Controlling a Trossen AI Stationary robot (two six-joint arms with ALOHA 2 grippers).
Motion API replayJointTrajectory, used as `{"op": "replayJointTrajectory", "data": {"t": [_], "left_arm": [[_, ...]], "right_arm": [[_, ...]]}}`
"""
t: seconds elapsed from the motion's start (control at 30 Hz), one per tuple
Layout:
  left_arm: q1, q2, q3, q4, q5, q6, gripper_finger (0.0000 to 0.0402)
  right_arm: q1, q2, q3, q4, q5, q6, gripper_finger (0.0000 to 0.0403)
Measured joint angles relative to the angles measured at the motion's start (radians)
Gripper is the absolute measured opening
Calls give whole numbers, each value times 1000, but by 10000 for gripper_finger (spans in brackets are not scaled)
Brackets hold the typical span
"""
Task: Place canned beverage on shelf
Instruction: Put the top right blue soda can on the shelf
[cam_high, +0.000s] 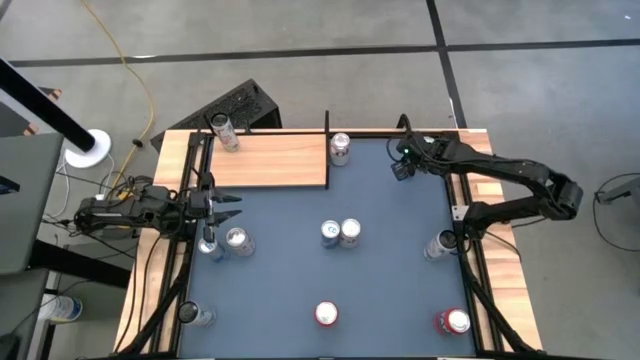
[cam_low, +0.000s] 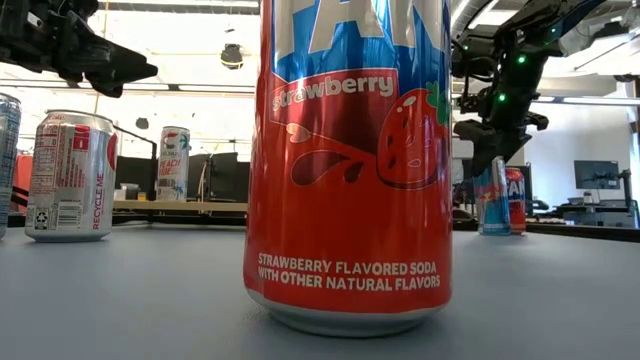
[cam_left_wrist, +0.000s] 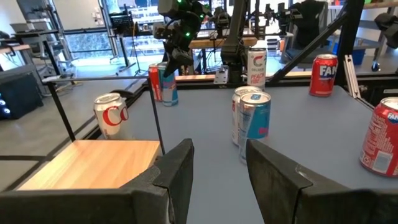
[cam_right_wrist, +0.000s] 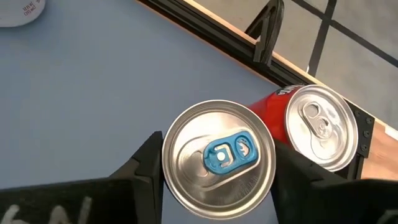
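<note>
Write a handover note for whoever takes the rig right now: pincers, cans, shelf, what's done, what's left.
Right pincer: open, over the blue-tab can near the table's far edge, a finger on either side of its top. A red can stands close beside it.
Left pincer: open, empty, waiting at the table's left edge.
Shelf: far-left corner, with one can at its left end.
Done: that one can is shelved.
Left: probably grip the blue-tab can, lift it and carry it to the shelf's bare board.
</note>
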Motion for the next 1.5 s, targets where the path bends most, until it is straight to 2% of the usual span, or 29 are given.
{"op": "replayJointTrajectory", "data": {"t": [0.37, 0.47, 0.6, 0.83, 0.97, 1.13, 1.37, 1.5], "left_arm": [[0, 0, 0, -5, -1, -3, 137], [0, 0, 0, -4, -2, 5, 137], [0, 0, 0, -6, -3, -4, 137], [0, 0, 0, -7, -64, 12, 137], [0, 0, 0, -21, -65, 12, 137], [0, 0, 0, -27, -83, 12, 137], [0, 0, 0, -27, -83, 11, 137], [0, 0, 0, -27, -80, 10, 137]], "right_arm": [[26, -105, -2, 41, -40, -44, 198], [28, -136, 20, 70, -103, -71, 197], [52, -135, 82, 100, -186, -99, 197], [153, -60, 275, 100, -212, -169, 197], [209, 25, 436, 118, -215, -230, 197], [225, 201, 642, 164, -221, -348, 197], [220, 528, 971, 187, -362, -501, 197], [218, 714, 1172, 145, -448, -552, 197]]}}
